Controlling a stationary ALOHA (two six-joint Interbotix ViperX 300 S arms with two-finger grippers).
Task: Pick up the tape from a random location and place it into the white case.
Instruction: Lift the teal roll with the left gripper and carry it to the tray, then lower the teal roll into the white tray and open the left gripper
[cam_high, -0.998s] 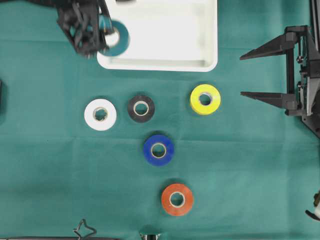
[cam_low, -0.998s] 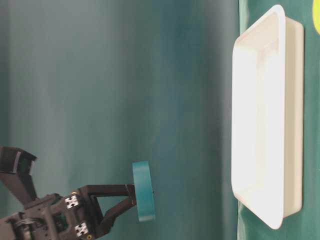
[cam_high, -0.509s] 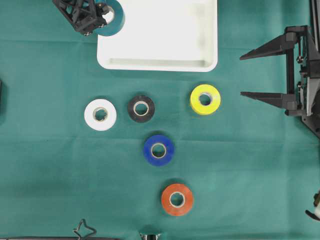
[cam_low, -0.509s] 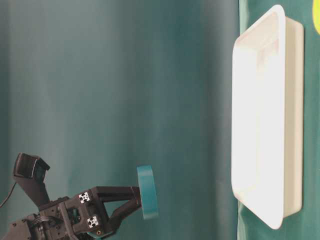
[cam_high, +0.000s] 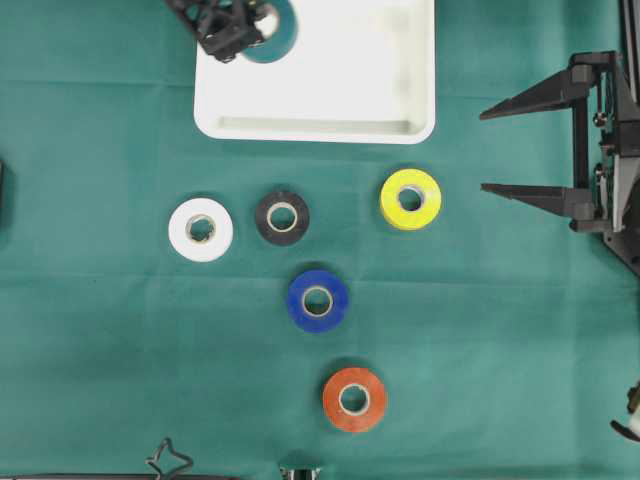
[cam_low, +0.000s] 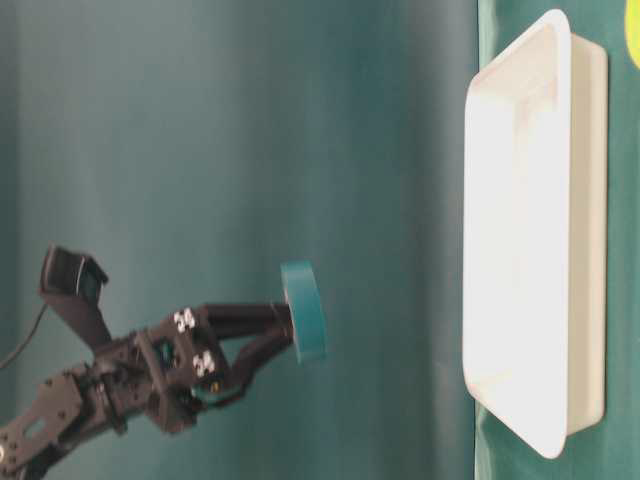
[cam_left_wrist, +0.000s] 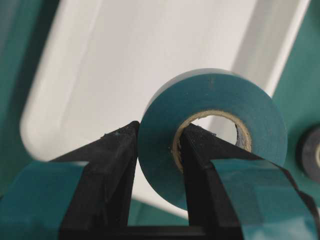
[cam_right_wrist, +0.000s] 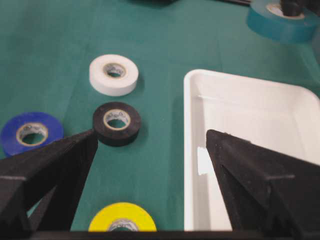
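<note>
A teal tape (cam_high: 285, 42) roll hangs in the air over the left end of the white case (cam_high: 315, 130), held level. My left gripper (cam_high: 250, 28) is shut on the roll's wall, one finger outside and one inside the cardboard core (cam_left_wrist: 157, 132). From table level the tape (cam_low: 303, 310) shows well above the case (cam_low: 585, 250). In the left wrist view the tape (cam_left_wrist: 210, 100) has the case floor (cam_left_wrist: 100, 75) behind it. My right gripper (cam_high: 483, 151) stands open at the right edge, holding nothing, right of the yellow roll.
Loose rolls lie on the green cloth below the case: white (cam_high: 200, 229), black (cam_high: 282, 217), yellow (cam_high: 410, 198), blue (cam_high: 317, 299) and orange-red (cam_high: 354, 399). The right wrist view shows the black roll (cam_right_wrist: 117, 123) and the case corner (cam_right_wrist: 240, 105).
My left gripper has carried the teal tape rightward, from the case's left rim to over its inside. The right arm and the loose rolls have not moved.
</note>
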